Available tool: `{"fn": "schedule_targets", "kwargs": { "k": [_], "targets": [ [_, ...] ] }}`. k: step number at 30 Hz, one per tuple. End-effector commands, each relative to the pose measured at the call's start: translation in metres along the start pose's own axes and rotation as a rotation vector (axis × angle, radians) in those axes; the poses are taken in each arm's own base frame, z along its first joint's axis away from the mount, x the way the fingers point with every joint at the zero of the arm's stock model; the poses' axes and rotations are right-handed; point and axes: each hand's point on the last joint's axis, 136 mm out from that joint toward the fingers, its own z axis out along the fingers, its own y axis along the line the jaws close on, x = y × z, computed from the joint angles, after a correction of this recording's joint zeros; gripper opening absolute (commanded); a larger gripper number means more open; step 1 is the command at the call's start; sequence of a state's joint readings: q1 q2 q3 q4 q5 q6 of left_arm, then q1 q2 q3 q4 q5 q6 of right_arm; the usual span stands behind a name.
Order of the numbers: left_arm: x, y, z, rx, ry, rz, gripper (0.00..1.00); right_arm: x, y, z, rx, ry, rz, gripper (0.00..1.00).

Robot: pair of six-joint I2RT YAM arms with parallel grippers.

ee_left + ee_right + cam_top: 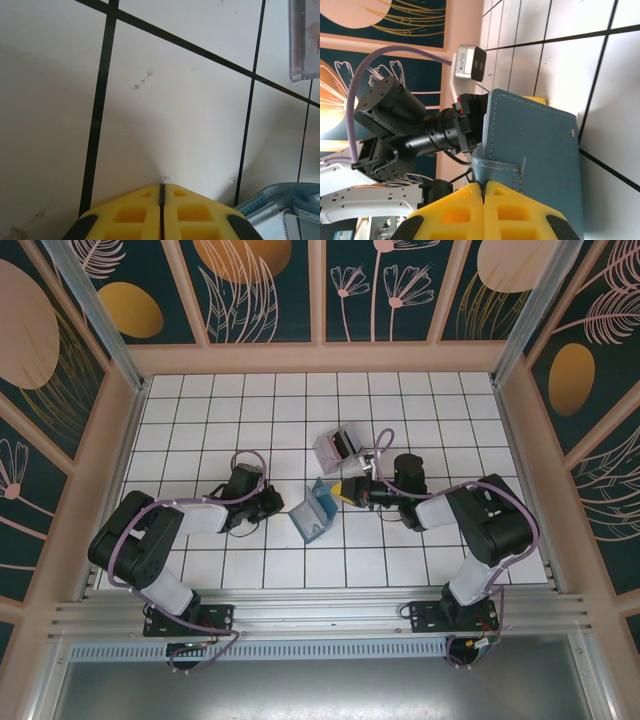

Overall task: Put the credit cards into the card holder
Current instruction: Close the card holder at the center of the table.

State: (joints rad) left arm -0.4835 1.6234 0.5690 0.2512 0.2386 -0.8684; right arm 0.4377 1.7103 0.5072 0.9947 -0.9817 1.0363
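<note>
The left hand (161, 188) is clenched on nothing, low over the bench (175, 115). Near it, the card holder (317, 511) stands half open. The right hand (483, 186) is clenched too, with its tips against the cover, maybe to prop it up.

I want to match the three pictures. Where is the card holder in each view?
Top external: the card holder stands near the centre.
Left wrist: bottom right corner, pale blue inside.
Right wrist: centre right, teal cover.
Shared landmark: the white tiled table with dark lines.
</note>
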Motion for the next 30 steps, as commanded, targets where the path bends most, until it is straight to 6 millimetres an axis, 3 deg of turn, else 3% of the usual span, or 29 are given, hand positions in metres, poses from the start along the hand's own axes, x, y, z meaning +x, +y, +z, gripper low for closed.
{"fn": "schedule_targets", "kwargs": {
  "k": [1, 12, 17, 23, 26, 30],
  "targets": [
    [0.061, 0.05, 0.018, -0.154, 0.202, -0.018, 0.1, 0.01, 0.016, 0.005, -0.073, 0.047, -0.04, 0.0],
    [0.062, 0.048, 0.021, -0.134, 0.203, -0.031, 0.1, 0.03, 0.026, 0.033, -0.054, 0.126, -0.067, 0.0],
    [0.061, 0.049, 0.012, -0.152, 0.198, -0.015, 0.1, 0.026, 0.017, 0.029, -0.027, 0.093, -0.045, 0.0],
    [0.043, 0.029, -0.013, -0.127, 0.125, 0.006, 0.1, 0.005, 0.003, 0.012, 0.016, 0.003, -0.014, 0.0],
    [0.037, 0.02, -0.02, -0.11, 0.101, 0.012, 0.11, 0.004, -0.001, 0.012, 0.031, -0.008, -0.014, 0.0],
    [0.036, 0.027, -0.019, -0.145, 0.098, 0.017, 0.1, 0.009, -0.007, 0.014, 0.08, -0.004, -0.038, 0.0]
  ]
}}
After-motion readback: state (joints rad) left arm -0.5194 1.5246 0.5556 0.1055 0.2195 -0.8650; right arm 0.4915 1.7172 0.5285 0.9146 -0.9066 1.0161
